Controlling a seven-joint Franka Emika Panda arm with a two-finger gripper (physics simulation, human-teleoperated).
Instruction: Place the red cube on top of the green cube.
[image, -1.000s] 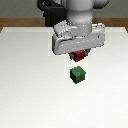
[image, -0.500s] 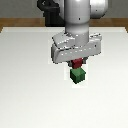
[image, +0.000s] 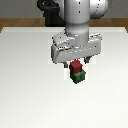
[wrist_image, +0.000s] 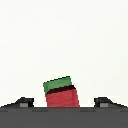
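The small red cube (image: 76, 66) rests on top of the larger green cube (image: 78, 77), near the middle of the white table. My gripper (image: 77, 61) hangs just above the stack and is open, its fingers to either side of the red cube and clear of it. In the wrist view the red cube (wrist_image: 63, 97) hides most of the green cube (wrist_image: 57, 85), of which only a strip shows. The two fingertips (wrist_image: 22, 103) stand wide apart, with gaps between them and the red cube's sides.
The white table (image: 25, 90) spreads all round the stack. The robot's dark base (image: 50, 15) stands at the far edge, behind the arm.
The gripper brought the red cube down onto the green cube. Its fingers then spread apart and let the red cube go. The stack has stayed put since.
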